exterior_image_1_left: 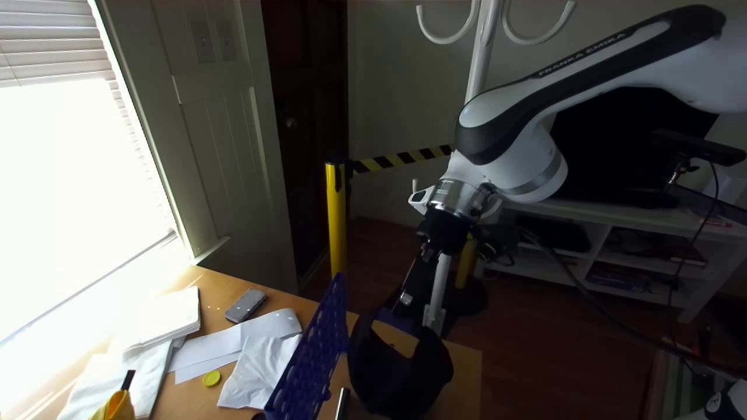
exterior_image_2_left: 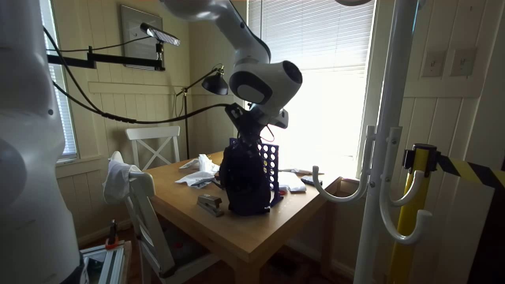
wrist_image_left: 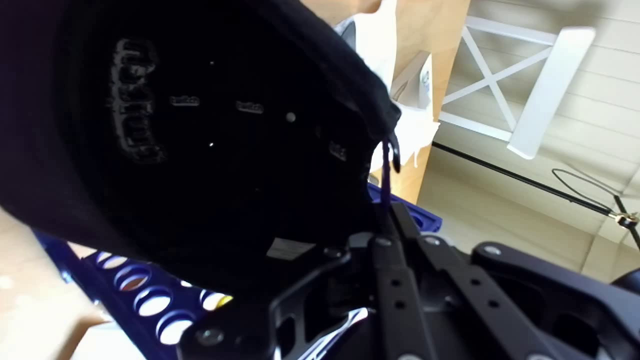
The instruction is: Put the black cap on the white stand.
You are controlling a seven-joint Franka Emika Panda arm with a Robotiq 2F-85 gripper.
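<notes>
Jaws were together on the edge of the black cap (exterior_image_1_left: 397, 373), which hung from my gripper (wrist_image_left: 391, 210) over the table (exterior_image_2_left: 244, 232), well apart from the white stand (exterior_image_2_left: 389, 98). Whether its bottom touched the wood, I couldn't tell. In the wrist view I looked into its hollow: small "twitch" lettering (wrist_image_left: 185, 101), a pale label (wrist_image_left: 290, 248), the rest too dark to read. White shelf unit (exterior_image_1_left: 630, 219): books (exterior_image_1_left: 688, 255) in one compartment, dim dark items in others.

Wooden tabletop: blue perforated frame (exterior_image_1_left: 312, 344) upright just beside the cap, contact unclear. Stapler (exterior_image_2_left: 211, 203) near the cap, on the opposite side from the frame in an exterior view. White papers (exterior_image_1_left: 268, 328), a yellow disc (exterior_image_1_left: 211, 378) and a grey block (exterior_image_1_left: 245, 305) lay toward the bright window (exterior_image_1_left: 70, 175). White chair (exterior_image_2_left: 153, 133) and a black lamp (exterior_image_2_left: 215, 84) farther back.

Edges: I had the cap near a table corner. Past it I noted floor (exterior_image_1_left: 548, 350); in an exterior view a gap separated table and pole. Curved hooks (exterior_image_2_left: 402, 238) stuck out from the stand; a yellow post (exterior_image_2_left: 412, 221) with striped tape (exterior_image_2_left: 469, 169) stood near it.
</notes>
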